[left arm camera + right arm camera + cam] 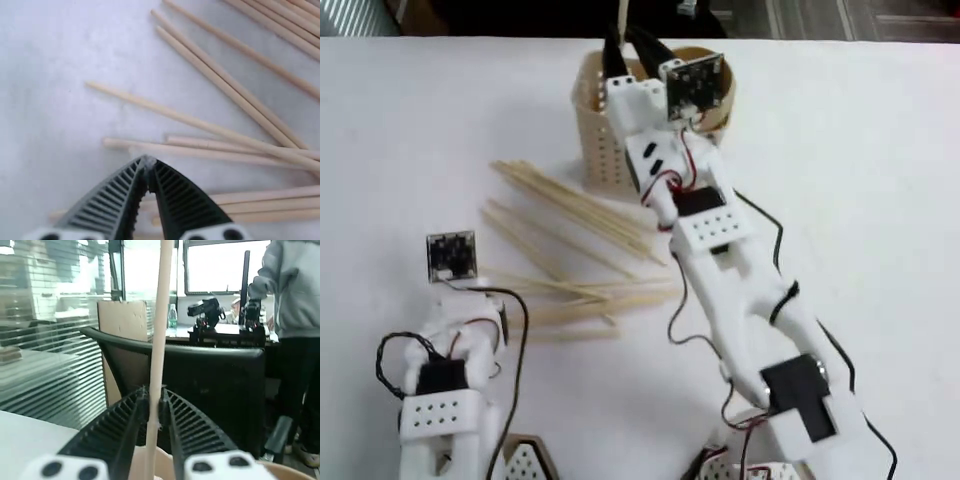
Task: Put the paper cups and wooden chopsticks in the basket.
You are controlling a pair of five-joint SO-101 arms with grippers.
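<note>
the left gripper [146,161] sits nearest, its jaws closed on nothing, tips just above the table [840,150] beside the closest of the loose chopsticks [570,215]. closed like that it can only nudge: if it comes down as it is, it would probably roll a stick into the pile, not pick it up. the sticks lie fanned and crossing between the two arms, so grabbing one is likely to drag or flick its neighbours. there is bare table on the left arm's outer side for a cleaner approach.

farther out, the right gripper [152,394] is clamped on a single chopstick [162,315], held upright over the basket [595,130]. the grip is low on the stick, so most of its length stands above the jaws (top-heavy, i judge). let go too high or off-centre and it could tip over the rim or bounce out. the basket stands close to the table's far edge, with little room behind it, so a push from the arm could slide it off. i can't pick out any paper cups for certain.
</note>
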